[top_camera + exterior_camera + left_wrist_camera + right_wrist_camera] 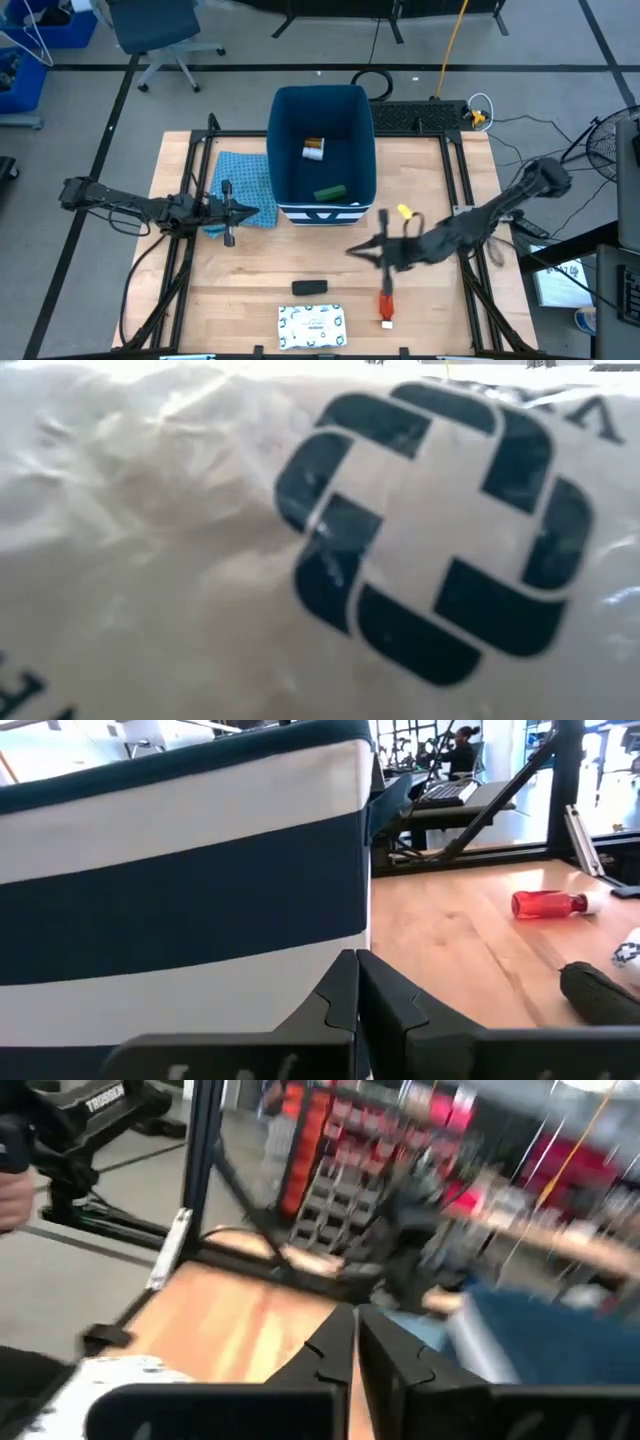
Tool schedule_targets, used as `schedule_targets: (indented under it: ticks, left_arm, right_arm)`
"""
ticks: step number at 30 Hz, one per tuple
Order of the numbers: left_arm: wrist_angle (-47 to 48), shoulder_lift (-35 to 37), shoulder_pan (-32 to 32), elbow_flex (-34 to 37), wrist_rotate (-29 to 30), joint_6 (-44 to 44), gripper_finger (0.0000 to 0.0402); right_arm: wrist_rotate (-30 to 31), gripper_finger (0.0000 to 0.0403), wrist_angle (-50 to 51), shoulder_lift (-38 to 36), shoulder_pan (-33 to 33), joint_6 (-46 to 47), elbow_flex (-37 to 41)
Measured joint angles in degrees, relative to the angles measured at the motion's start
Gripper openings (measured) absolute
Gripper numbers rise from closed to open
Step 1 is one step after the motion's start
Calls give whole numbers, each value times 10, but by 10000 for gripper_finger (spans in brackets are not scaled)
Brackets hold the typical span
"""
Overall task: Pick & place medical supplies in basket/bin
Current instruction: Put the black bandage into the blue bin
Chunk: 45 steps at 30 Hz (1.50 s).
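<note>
R gripper (352, 250) clenched, empty, nearer than L gripper (252, 211) (also clenched) to red tube (385, 305), long axis near-far.

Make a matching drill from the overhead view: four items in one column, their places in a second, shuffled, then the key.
Items:
1. green box
2. black bar
3. red tube
4. light blue cloth

Places:
A. on the table, left of the bin
B. inside the bin
C. on the table, just above the white patterned packet
D. on the table, below the right tool

Pairs: 1-B, 2-C, 3-D, 4-A
</note>
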<state>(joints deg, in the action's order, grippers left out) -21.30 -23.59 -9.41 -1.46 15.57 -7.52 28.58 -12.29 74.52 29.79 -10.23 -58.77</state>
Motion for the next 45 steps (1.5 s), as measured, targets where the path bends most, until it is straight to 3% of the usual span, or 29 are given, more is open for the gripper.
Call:
schedule_targets:
  ticks: [3,9,15,18,27,32,45]
  left_arm:
    - [0,0,0,0,0,13,10]
    - [0,0,0,0,0,43,35]
    - [0,0,0,0,0,53,41]
    - [0,0,0,0,0,53,42]
    - [2,0,0,0,-2,56,42]
    - [3,0,0,0,-4,61,42]
    - [8,0,0,0,-2,55,42]
  right_arm:
    - [-2,41,31,73,1,73,-45]
    - [-3,122,43,202,-5,110,-111]
    - [-7,189,56,291,-9,130,-140]
    - [-42,210,60,316,-20,154,-141]
    - [-68,235,76,381,-32,166,-142]
    - [-121,243,77,399,-34,167,-141]
    - [-154,249,57,460,-55,172,-140]
